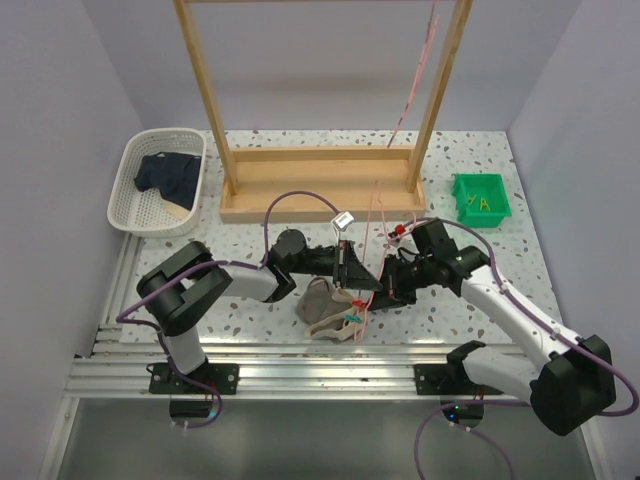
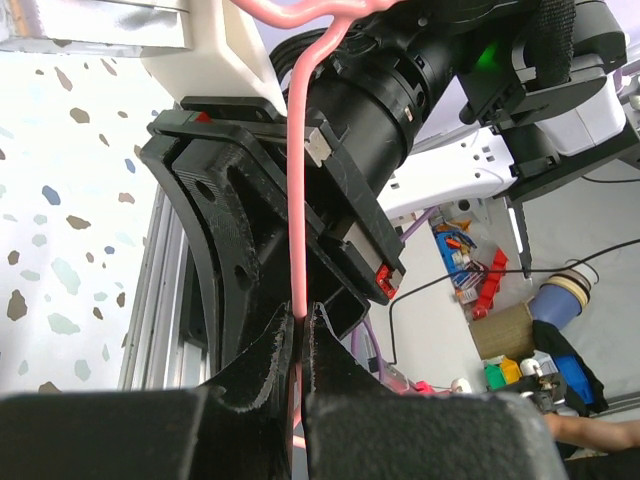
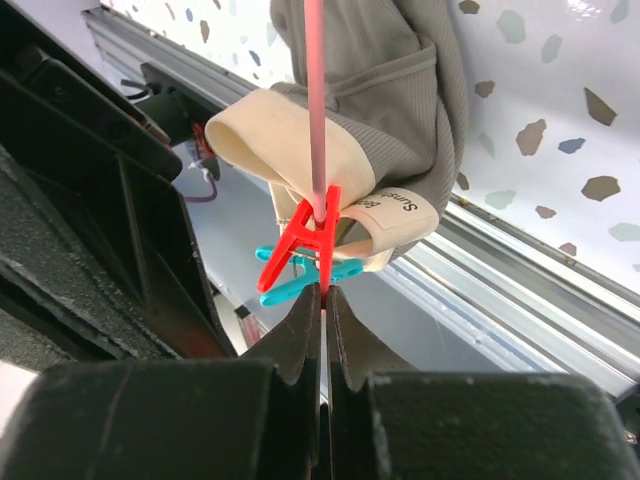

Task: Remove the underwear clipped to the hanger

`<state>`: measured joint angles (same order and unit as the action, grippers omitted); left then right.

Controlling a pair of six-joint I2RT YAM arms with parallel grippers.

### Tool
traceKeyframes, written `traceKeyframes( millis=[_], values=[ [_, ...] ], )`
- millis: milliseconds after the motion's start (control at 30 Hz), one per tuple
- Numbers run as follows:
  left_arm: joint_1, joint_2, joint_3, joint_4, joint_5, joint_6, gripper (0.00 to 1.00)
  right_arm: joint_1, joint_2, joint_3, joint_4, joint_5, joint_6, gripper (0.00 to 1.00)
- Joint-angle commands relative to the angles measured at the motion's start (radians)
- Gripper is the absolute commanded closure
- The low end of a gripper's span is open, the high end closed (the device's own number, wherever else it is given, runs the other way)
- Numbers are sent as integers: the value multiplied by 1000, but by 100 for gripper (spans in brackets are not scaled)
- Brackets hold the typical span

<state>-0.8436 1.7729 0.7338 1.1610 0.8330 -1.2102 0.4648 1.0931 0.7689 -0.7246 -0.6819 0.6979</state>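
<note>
Low centre in the top view, the grey briefs (image 1: 318,302) sit fastened by a red clip (image 3: 303,240) to the hanger (image 3: 315,100), which left gripper (image 2: 298,330) and right gripper (image 3: 322,300) both pinch shut (right just below clip), so a tug could tear cloth.

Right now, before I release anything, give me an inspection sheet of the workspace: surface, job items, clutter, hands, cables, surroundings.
Surface: speckled table, with aluminium rails along the near edge.
Job's things: grey underwear with a beige waistband hangs on the pink hanger, at a red clip and a teal clip; navy underwear lies in the white basket.
Clutter: green bin holding small yellow pieces; wooden rack at the back.
Hands: left hand shut on the hanger wire; right hand shut on it just under the red clip.
Cables: purple cables loop over both arms.
Surroundings: plain walls; beyond them, assorted supplies and a person's arm.
</note>
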Motion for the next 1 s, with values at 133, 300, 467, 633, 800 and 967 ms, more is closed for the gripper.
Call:
traceKeyframes(
  millis=[133,300,467,633,800,967],
  values=[
    [3,-13,10,32,-12,17,100,6,-24,49,-24,79,-31,100],
    [3,-30,-22,74,-12,-14,100,5,-64,9,133,134,55,100],
    [14,-50,-94,155,-23,-67,100,3,-75,-45,355,131,186,100],
    [70,-73,-168,304,-25,-163,100,0,-52,-63,451,166,213,100],
    [87,-135,-151,241,-2,-150,100,-12,-47,-138,615,165,290,100],
    [103,-162,-184,311,2,-210,100,-25,-36,-195,807,177,376,100]
  ],
)
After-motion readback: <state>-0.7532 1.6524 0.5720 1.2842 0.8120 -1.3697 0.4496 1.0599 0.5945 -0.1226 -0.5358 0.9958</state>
